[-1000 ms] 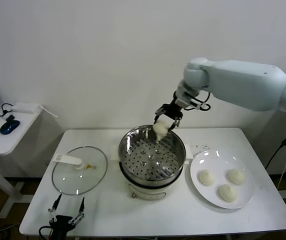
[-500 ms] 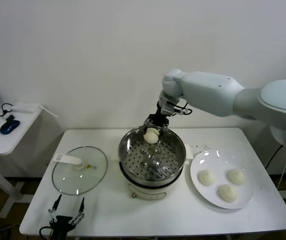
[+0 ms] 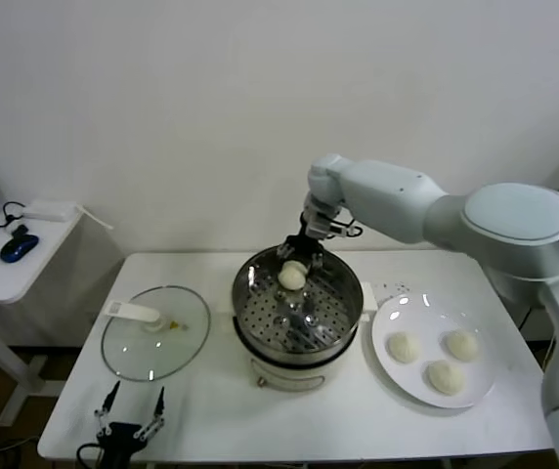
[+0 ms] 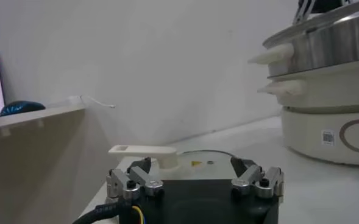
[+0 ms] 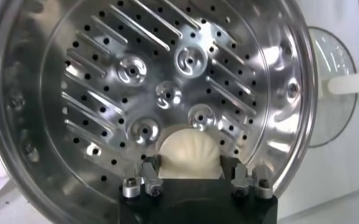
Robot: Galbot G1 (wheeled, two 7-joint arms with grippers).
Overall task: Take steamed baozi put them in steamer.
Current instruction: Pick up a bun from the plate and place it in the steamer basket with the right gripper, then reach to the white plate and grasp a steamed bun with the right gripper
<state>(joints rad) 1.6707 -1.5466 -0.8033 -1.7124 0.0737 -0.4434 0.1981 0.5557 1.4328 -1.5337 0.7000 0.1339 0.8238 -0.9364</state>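
Centrally in the head view sits the steamer, its round mouth facing straight up, with a glass lid lying flat to its left and a white plate to its right, both near it on the white table. Three baozi rest dome-up on the plate in a loose cluster; being round, they show no long axis. A fourth bun is at the back of the steamer, over the perforated floor, between the opening fingers of the right gripper, which reaches down over the far rim from the arm crossing the upper right of the frame. The right wrist view shows that bun nestled between the two finger bases with the holed floor behind it; whether it touches the floor I cannot tell. Nothing else lies inside the basket. Only the steamer's back wall stands close to the gripper. At the bottom left of the head view the left gripper is parked at the table's near edge, just in front of the lid, its fingers spread apart and empty; its wrist view shows the lid's white handle just ahead and the steamer's side farther off. A side desk with a blue mouse stands at the far left.
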